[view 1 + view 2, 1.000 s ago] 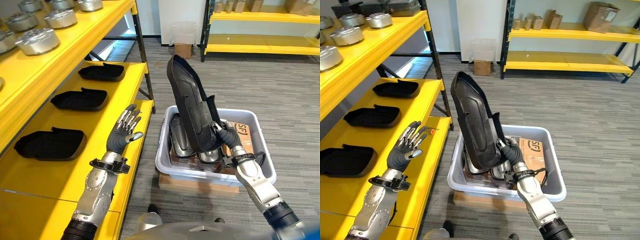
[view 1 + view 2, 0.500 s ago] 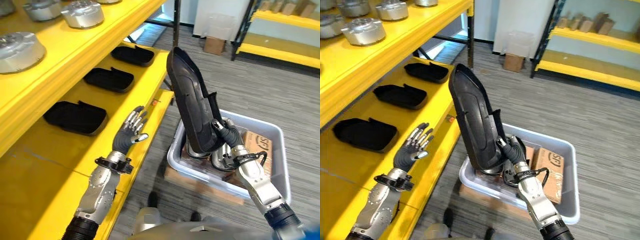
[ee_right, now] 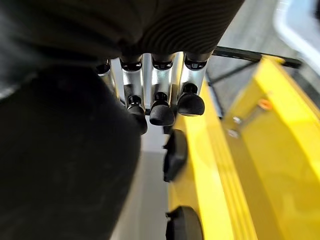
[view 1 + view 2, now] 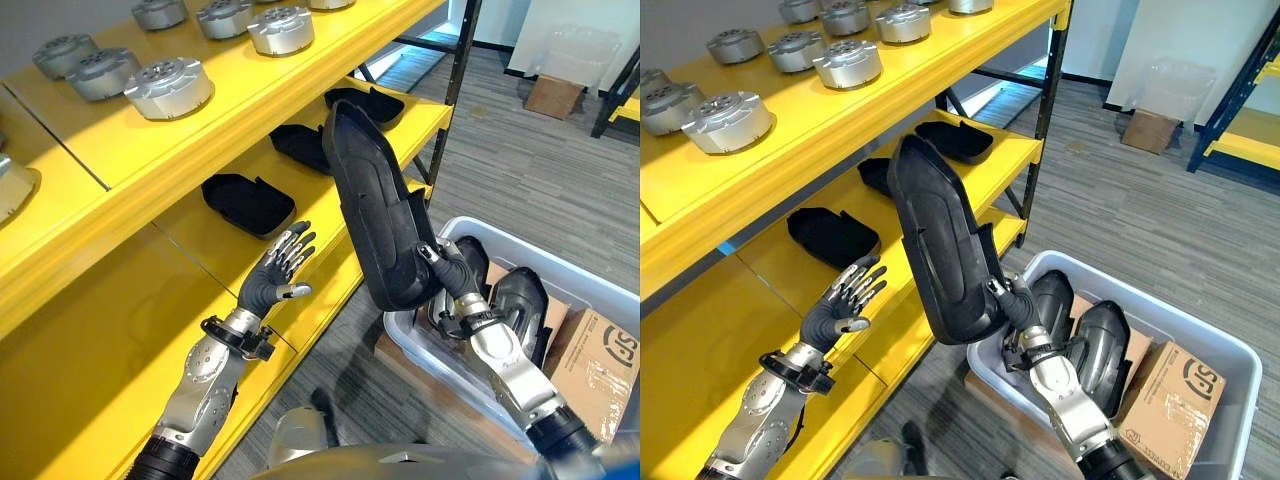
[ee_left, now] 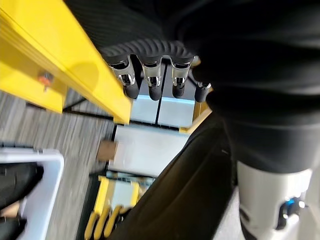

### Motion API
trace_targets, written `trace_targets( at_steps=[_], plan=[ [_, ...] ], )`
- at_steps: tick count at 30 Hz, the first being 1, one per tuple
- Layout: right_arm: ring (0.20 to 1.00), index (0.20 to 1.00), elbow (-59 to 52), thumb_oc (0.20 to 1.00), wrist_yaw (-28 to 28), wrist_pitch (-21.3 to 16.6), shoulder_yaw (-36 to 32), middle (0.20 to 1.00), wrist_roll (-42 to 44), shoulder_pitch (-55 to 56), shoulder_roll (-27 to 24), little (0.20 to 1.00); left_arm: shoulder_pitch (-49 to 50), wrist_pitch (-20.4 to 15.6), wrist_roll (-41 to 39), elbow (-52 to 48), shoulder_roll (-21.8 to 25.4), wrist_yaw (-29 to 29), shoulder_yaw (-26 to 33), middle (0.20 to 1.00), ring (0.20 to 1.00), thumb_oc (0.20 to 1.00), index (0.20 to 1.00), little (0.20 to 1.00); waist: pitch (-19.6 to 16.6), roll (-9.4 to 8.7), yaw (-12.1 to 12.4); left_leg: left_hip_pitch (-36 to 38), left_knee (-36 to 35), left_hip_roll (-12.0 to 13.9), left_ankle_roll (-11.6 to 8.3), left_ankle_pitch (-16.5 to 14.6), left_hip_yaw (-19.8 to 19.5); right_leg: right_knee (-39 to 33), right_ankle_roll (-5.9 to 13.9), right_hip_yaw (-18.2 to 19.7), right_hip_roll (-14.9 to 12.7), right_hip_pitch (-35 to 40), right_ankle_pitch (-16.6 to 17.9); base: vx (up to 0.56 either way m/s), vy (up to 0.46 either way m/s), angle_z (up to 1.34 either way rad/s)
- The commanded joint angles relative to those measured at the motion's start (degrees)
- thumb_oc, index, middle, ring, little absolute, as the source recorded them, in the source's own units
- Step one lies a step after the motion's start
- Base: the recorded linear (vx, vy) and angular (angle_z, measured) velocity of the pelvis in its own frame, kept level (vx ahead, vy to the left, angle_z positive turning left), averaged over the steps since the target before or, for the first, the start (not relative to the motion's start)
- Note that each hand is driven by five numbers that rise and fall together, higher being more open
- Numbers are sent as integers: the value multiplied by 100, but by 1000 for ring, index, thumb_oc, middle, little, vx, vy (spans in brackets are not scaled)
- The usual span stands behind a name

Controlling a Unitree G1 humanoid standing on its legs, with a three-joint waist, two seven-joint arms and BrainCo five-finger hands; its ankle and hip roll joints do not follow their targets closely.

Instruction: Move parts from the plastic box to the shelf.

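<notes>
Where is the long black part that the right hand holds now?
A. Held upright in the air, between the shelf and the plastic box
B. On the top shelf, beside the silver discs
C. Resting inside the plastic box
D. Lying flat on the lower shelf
A: the right hand grips the long black part at its lower end, upright, above the gap between the shelf and the plastic box.

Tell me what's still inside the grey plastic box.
In the plastic box lie two dark moulded parts side by side and a cardboard carton. The near corner is hidden behind the large black part held up by the right robot hand.
</notes>
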Motion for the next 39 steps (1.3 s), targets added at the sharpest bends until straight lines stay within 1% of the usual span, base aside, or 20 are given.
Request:
trace_targets(
  at_steps=[1,2,3,4,5,6,8,12,16,19,22,25,26,27,28,29,31,32,34,39],
  plan=[
    [200,200,-432,200,-62,-562,-189,200,-114,-325,93,200,-136,-58,-44,-169,-12,10,-20,1000,1000,1000,1000,1000,-164,-39,-199,520,-85,212,-147,-165,-123,364,370,280,265,-513,205,-174,485,34],
    [200,200,-515,200,68,-593,-173,200,-63,-271,-43,200,-175,-118,-97,-132,-8,224,-27,1000,1000,1000,1000,1000,-210,90,-265,624,-374,411,-204,190,-270,564,327,303,147,-727,182,-208,700,26],
    [200,200,-546,200,163,-566,-194,200,73,-233,-88,200,-236,-227,-38,-81,58,394,-24,1000,1000,1000,1000,1000,-180,186,-329,695,-521,443,-240,151,-156,747,373,231,69,-748,84,-215,773,30],
    [200,200,-596,200,209,-498,-220,200,147,-189,-95,200,-239,-243,-16,-82,96,442,-18,1000,1000,1000,1000,1000,-172,203,-343,743,-634,404,-224,71,-80,792,415,168,9,-733,82,-40,513,42],
    [200,200,-620,200,244,-456,-234,200,183,-155,-91,200,-227,-274,56,-74,112,511,-24,1000,1000,1000,1000,1000,-170,209,-344,811,-682,359,-271,-50,-132,833,496,207,-24,-678,2,-74,392,69],
    [200,200,-647,200,304,-382,-243,200,225,-127,-62,200,-200,-395,192,-60,162,627,-28,1000,1000,1000,1000,1000,-129,209,-299,790,-786,282,-177,-32,-62,782,466,97,-62,-659,126,-105,463,71],
    [200,200,-628,200,393,-288,-249,200,348,-103,-8,200,-44,-511,311,-113,207,720,22,1000,1000,1000,1000,1000,-84,178,-139,790,-954,92,-111,-46,-234,623,554,83,-83,-565,263,-149,434,40],
    [200,200,-678,200,532,-16,-210,200,439,-62,89,200,303,-515,339,-269,275,683,160,1000,1000,1000,1000,1000,26,143,86,813,-1269,-118,-26,38,-555,498,742,162,-176,-565,440,-141,334,32],
    [200,200,-683,200,690,184,-194,200,541,9,149,200,519,-587,419,-290,307,475,227,1000,1000,1000,1000,1000,95,76,285,781,-1407,-266,51,70,-612,416,882,65,-314,-500,547,-135,238,47],
    [200,200,-639,200,742,329,-124,200,605,82,162,200,534,-567,388,-275,323,385,227,1000,1000,1000,1000,1000,143,38,388,726,-1458,-381,127,72,-636,391,904,10,-402,-462,621,-124,168,18],
    [200,200,-538,200,790,232,-34,200,479,84,179,200,472,-620,358,-211,371,356,203,1000,1000,1000,1000,1000,185,25,454,714,-1528,-514,226,55,-642,485,916,-30,-444,-467,637,-103,115,9],
    [200,200,-586,200,757,181,28,200,133,95,185,200,449,-609,241,-186,347,430,213,1000,1000,1000,1000,1000,202,4,535,746,-1575,-650,326,3,-581,612,939,-155,-555,-515,826,-32,52,0],
    [200,200,-572,200,709,90,75,200,-119,83,191,200,459,-594,168,-164,330,496,216,1000,1000,1000,1000,1000,208,4,550,834,-1601,-700,322,-121,-632,728,1019,-103,-617,-513,803,6,-123,-8],
    [200,200,-501,200,661,95,209,200,-148,2,144,200,302,-479,86,-24,273,793,110,1000,1000,1000,1000,1000,234,-8,351,779,-1598,-712,411,-54,-772,617,827,430,-124,-572,627,53,-253,19],
    [200,200,-494,200,597,68,245,200,-288,12,139,200,258,-430,81,-21,232,798,62,1000,1000,1000,1000,1000,232,-50,262,761,-1534,-717,367,-83,-889,383,709,702,174,-504,531,44,-390,74],
    [200,200,-412,200,696,79,236,200,-301,19,126,200,247,-411,122,39,136,859,42,1000,1000,1000,1000,1000,189,-91,210,685,-1428,-719,293,-89,-1092,115,642,964,303,-405,568,95,-297,131],
    [200,200,-296,200,835,13,216,200,-324,-27,116,200,269,-381,140,3,78,942,60,1000,1000,1000,1000,1000,140,-116,216,681,-1405,-720,234,-101,-1181,-110,611,1022,366,-318,619,75,-218,95],
    [200,200,-188,200,873,-107,215,200,-408,-60,92,200,323,-377,131,-19,51,983,95,1000,1000,1000,1000,1000,103,-123,251,691,-1394,-704,183,-95,-1192,-210,589,996,383,-250,632,58,-206,20],
    [200,200,-196,200,905,-88,279,200,-522,-159,44,200,373,-434,116,-10,-4,1090,113,1000,1000,1000,1000,1000,66,-117,316,688,-1403,-672,89,-88,-1255,-343,553,919,414,-171,629,20,-216,9],
    [200,200,-192,200,764,-113,457,200,-820,-414,61,200,423,-499,177,-29,-30,1203,190,1000,1000,1000,1000,1000,113,-57,494,575,-1325,-609,-7,-60,-1403,-291,479,714,433,-127,500,-15,-156,16]
  ],
)
